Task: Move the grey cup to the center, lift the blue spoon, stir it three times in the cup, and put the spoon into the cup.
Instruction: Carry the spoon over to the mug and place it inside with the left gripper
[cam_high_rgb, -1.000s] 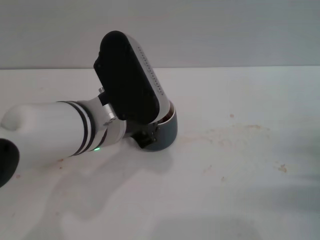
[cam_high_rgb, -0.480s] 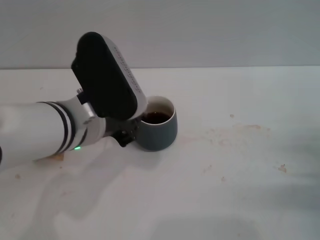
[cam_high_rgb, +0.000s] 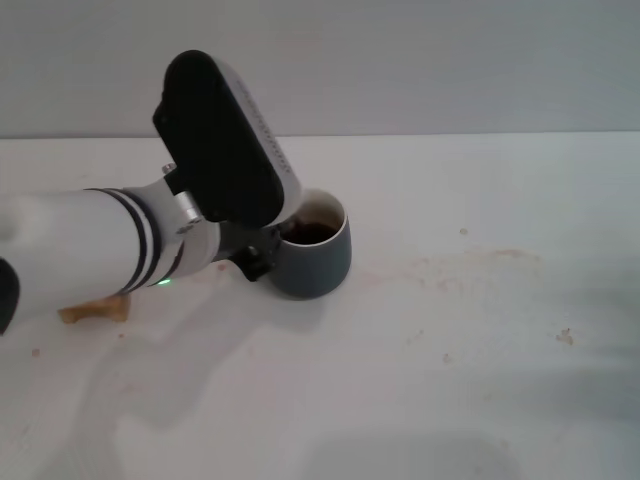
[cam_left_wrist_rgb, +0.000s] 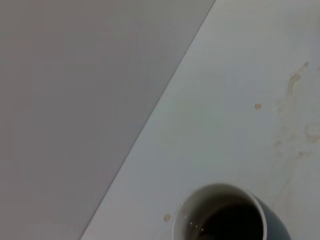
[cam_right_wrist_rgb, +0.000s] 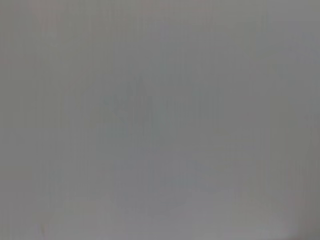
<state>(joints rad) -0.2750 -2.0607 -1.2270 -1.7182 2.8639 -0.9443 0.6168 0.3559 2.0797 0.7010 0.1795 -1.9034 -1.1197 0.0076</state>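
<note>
The cup (cam_high_rgb: 312, 262) stands upright on the white table (cam_high_rgb: 480, 380), a little toward nine o'clock of the table's middle in the head view, its mouth facing straight up. Dark liquid (cam_high_rgb: 312, 232) fills the pale inside. Its handle cannot be seen; the arm covers the nine o'clock side of the mug, so which way the handle points cannot be told.

The left gripper (cam_high_rgb: 262, 262) reaches in from nine o'clock and sits against the cup's nine o'clock wall, below the arm's black wrist housing (cam_high_rgb: 225, 140). Its fingers are partly hidden behind that housing, but they are nearly closed, pinching something I cannot make out.

In the left wrist view the cup (cam_left_wrist_rgb: 220, 215) shows from above, rim pale, liquid dark, standing on the table near the grey back wall (cam_left_wrist_rgb: 75, 100).

A tan block (cam_high_rgb: 95, 312) lies flat on the table at about eight o'clock of the cup, partly under the arm, its long axis running nine to three.

The spoon is not visible. The right gripper is out of sight; its wrist view is plain grey.
</note>
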